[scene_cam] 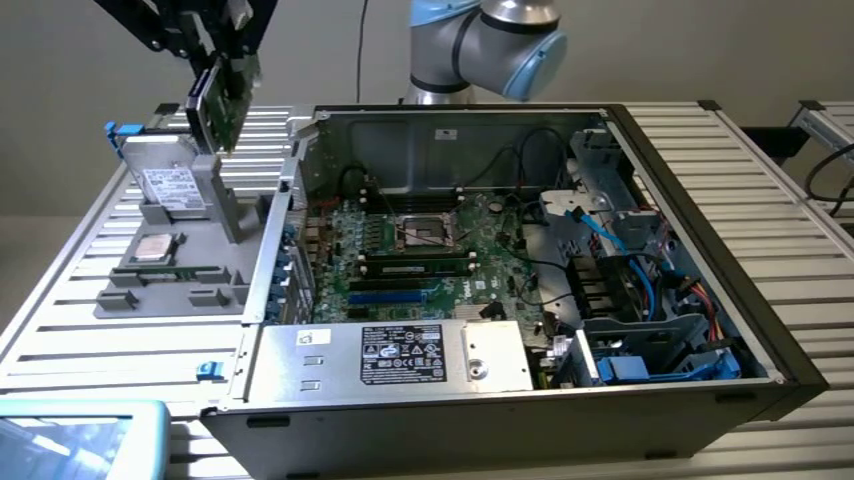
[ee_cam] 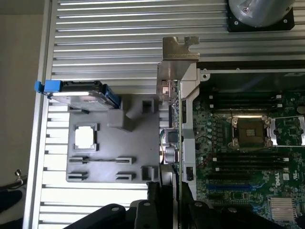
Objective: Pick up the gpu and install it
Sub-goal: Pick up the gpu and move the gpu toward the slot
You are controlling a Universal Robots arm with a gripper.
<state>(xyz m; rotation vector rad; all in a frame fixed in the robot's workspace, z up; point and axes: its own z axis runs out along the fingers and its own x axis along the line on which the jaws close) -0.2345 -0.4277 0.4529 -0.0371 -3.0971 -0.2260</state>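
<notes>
- Gripper [scene_cam: 218, 62] half closed, clamping the gpu [scene_cam: 214, 112] by its upper edge, aloft over the counter [scene_cam: 80, 330]
- Gpu seems light, stiff, fragile; best held by board edges, not fan

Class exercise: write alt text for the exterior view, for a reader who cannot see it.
A robot gripper holds the gpu in the air, tilted, above a grey parts holder on the exterior view's left. Beside it lies an open computer case with its motherboard exposed.
</notes>
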